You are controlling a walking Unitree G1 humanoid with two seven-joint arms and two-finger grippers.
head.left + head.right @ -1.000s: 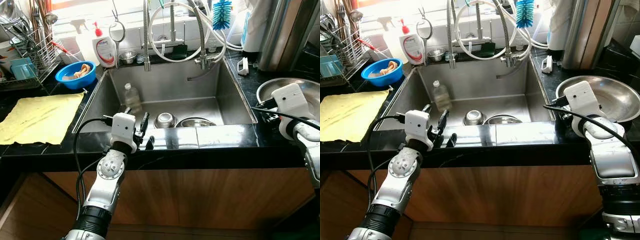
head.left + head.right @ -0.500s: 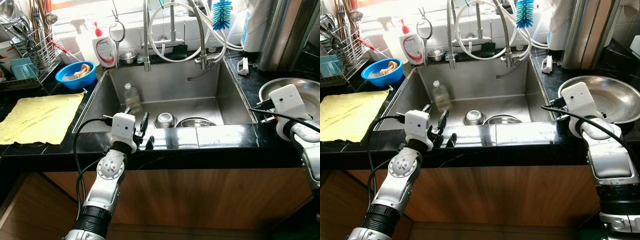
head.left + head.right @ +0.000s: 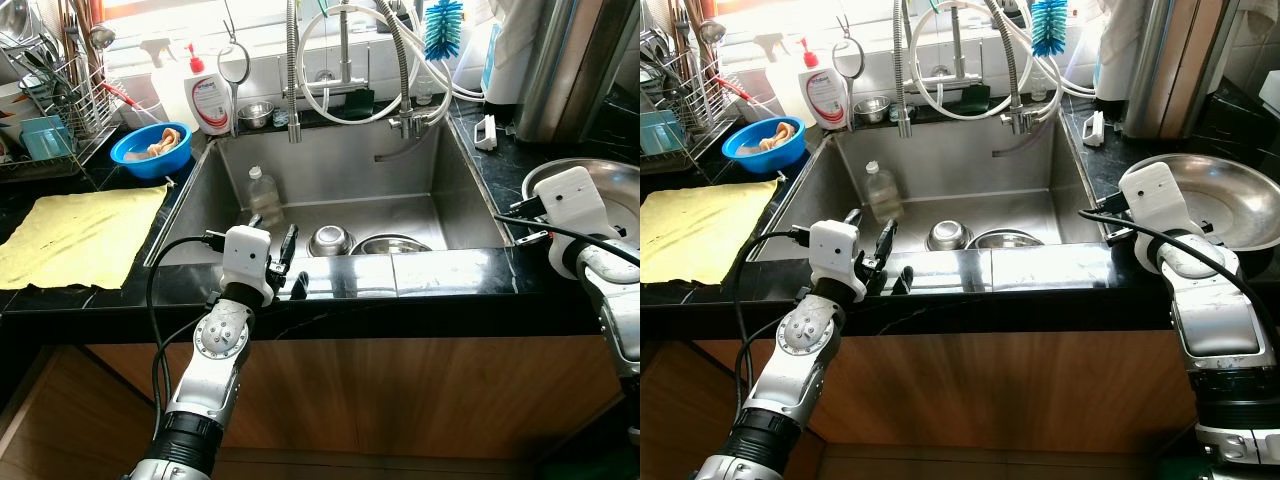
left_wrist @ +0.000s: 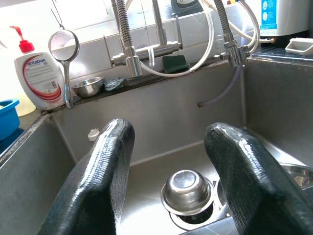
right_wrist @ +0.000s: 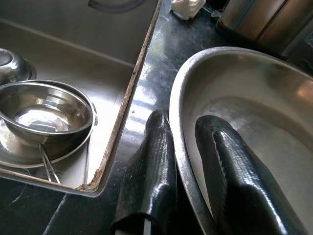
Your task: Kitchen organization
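A large steel basin (image 3: 600,180) lies on the black counter to the right of the sink (image 3: 330,165). My right gripper (image 5: 183,120) is open around its near rim (image 5: 178,127), one finger inside and one outside. My left gripper (image 3: 272,232) hovers open over the sink's front edge, pointing into the sink with nothing between its fingers (image 4: 105,181). In the sink lie a small upturned steel bowl (image 3: 330,240), a wider steel bowl (image 3: 390,245) stacked on other steel dishes, and a clear plastic bottle (image 3: 263,195).
A yellow cloth (image 3: 80,230) covers the left counter, with a blue bowl (image 3: 152,148) and a dish rack (image 3: 50,100) behind it. A soap bottle (image 3: 208,100), a strainer (image 3: 234,62) and faucet hoses (image 3: 345,70) line the back. A tall steel appliance (image 3: 570,70) stands at the far right.
My right gripper has shifted slightly to the left, and the large basin moved a little too. The left arm has stayed put.
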